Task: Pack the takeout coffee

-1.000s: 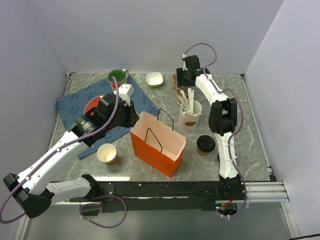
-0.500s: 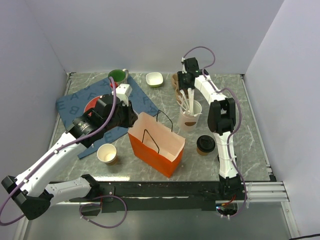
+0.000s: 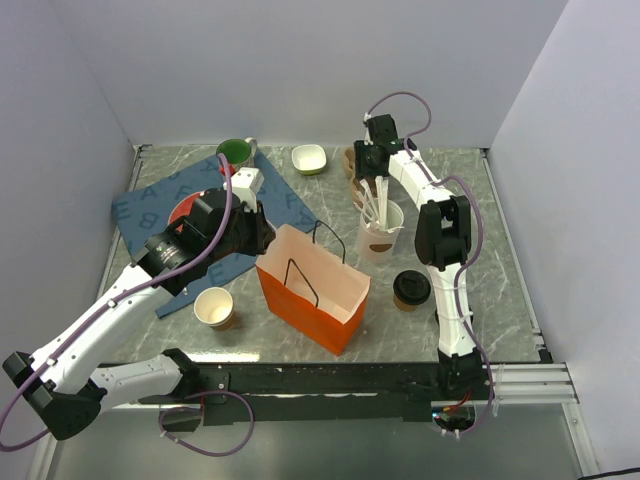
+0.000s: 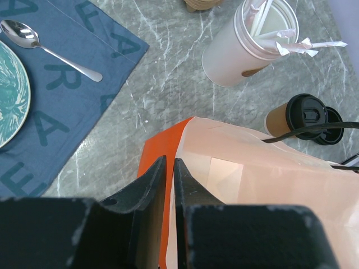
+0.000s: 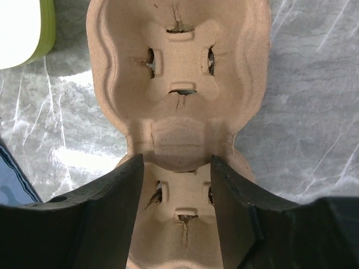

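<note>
The takeout coffee (image 3: 411, 290), a brown paper cup with a black lid, stands on the table to the right of the orange paper bag (image 3: 310, 300); the left wrist view shows the coffee (image 4: 297, 115) just beyond the bag's rim (image 4: 252, 185). My left gripper (image 3: 268, 237) is shut on the bag's left top edge, with the orange wall pinched between its fingertips (image 4: 170, 161). At the back of the table, my right gripper (image 3: 362, 160) hangs open over a pulp cup carrier (image 5: 176, 56). Its fingers (image 5: 176, 159) straddle the carrier's narrow middle.
A white cup of stirrers (image 3: 380, 235) stands between carrier and coffee. A lidless tan cup (image 3: 215, 308) sits left of the bag. The blue placemat (image 3: 150, 210) holds a plate (image 4: 8, 89) and spoon (image 4: 50, 50). A green mug (image 3: 235, 152) and white bowl (image 3: 309, 158) line the back.
The bag's top edge has shifted slightly left in my left gripper's hold. My right gripper has edged a little over the carrier and its jaws have narrowed somewhat.
</note>
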Controlling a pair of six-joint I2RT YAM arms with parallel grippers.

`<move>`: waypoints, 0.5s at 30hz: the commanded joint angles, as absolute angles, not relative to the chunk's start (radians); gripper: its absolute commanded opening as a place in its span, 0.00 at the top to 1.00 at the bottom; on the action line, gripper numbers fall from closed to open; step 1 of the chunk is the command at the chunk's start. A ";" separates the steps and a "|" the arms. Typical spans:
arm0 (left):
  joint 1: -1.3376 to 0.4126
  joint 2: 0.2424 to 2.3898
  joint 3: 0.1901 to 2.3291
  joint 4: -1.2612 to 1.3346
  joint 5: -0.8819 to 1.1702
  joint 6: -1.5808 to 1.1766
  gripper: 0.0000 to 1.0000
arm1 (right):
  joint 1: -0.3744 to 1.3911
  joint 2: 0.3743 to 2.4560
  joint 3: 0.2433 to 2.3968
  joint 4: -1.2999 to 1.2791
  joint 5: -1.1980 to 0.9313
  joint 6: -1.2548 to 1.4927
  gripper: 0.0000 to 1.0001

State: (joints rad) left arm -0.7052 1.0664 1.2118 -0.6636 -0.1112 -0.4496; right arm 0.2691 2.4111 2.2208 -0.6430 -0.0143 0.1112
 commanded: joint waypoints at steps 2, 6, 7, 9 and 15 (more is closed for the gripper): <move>-0.699 1.049 1.216 -0.652 -0.123 -0.454 0.83 | 0.275 2.427 2.263 -0.604 0.020 0.133 0.48; -0.699 1.052 1.215 -0.647 -0.121 -0.453 0.83 | 0.275 2.424 2.260 -0.606 0.028 0.126 0.60; -0.699 1.054 1.215 -0.646 -0.121 -0.454 0.83 | 0.275 2.419 2.260 -0.603 0.031 0.120 0.61; -0.699 1.057 1.216 -0.641 -0.117 -0.451 0.83 | 0.276 2.410 2.263 -0.597 0.037 0.112 0.63; -0.699 1.058 1.216 -0.643 -0.114 -0.454 0.83 | 0.275 2.332 2.263 -0.557 0.055 0.094 0.65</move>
